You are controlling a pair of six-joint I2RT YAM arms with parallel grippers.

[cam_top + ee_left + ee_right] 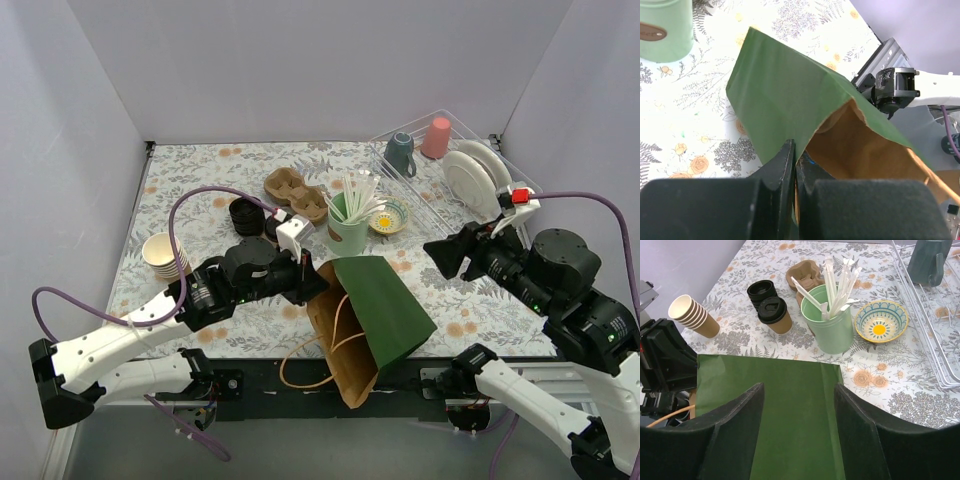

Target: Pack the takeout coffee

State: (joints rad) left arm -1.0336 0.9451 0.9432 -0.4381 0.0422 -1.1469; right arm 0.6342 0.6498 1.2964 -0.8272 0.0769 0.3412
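Observation:
The takeout coffee (775,315), a brown paper cup with a black lid, stands on the table beside the cardboard carrier (805,272). In the top view the coffee (272,226) is partly hidden behind my left wrist. A green paper bag (385,305) is held tilted in the air over the near edge, its brown mouth facing the arms. My left gripper (795,160) is shut on the bag's rim (805,150); it also shows in the top view (318,283). My right gripper (799,386) is open and empty above the bag's green side (770,405), right of the bag in the top view (440,255).
A stack of black lids (761,292) stands by the coffee. A mint tin of straws (830,330), a patterned bowl (881,320) and stacked paper cups (692,315) stand around. A wire dish rack (425,195) at the back right holds a teal mug (400,153), a pink cup and plates.

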